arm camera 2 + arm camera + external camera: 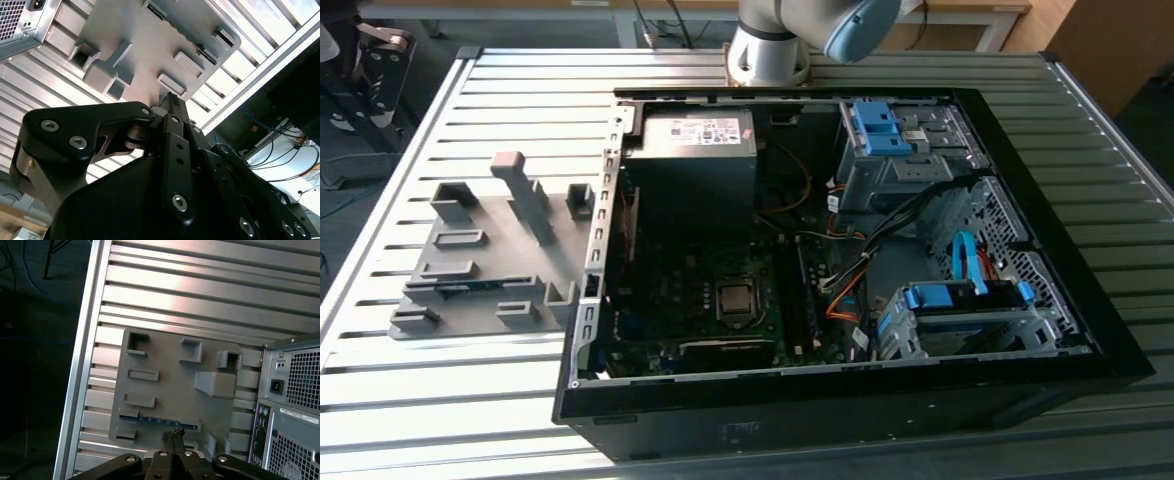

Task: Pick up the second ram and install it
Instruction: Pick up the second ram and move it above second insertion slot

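Hovering over the holder [170, 365], my end effector [173, 433] is closed tight and empty, with the ram [150, 418] slotted well below its tips.

A ribbed silver metal desk [480, 90] carries an open black computer case [854, 405] lying on its side. Just beside it, on the exterior view's left, lies a flat grey plastic slotted holder [480, 270] with upright blocks and pockets, also seen in both wrist views [165, 35] [170, 385]. Inside the case sit a dark boxy power supply [694, 150] with a white label, a dark motherboard [680, 300] with a square processor socket [736, 298], orange cables [843, 302], and two light-blue plastic drive-bay clips [881, 128] [961, 294].
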### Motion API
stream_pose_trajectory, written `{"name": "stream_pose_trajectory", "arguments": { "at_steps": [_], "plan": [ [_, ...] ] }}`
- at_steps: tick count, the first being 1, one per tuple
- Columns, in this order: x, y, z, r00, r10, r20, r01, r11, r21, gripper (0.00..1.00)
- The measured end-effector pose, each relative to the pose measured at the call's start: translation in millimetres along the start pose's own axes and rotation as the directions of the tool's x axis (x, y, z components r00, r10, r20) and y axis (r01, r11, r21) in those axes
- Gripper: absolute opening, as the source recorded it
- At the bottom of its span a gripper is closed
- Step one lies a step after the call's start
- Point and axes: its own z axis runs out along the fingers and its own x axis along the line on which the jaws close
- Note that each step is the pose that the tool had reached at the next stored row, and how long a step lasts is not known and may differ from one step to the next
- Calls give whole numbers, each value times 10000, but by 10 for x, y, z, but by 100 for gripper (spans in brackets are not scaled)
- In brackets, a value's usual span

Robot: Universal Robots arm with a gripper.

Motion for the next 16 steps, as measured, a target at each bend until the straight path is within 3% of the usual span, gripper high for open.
{"name": "stream_pose_trajectory", "arguments": {
  "at_steps": [16],
  "plan": [
    [0, 0, 0, 9999, -122, -5, 122, 9999, -2, 11]
  ]
}}
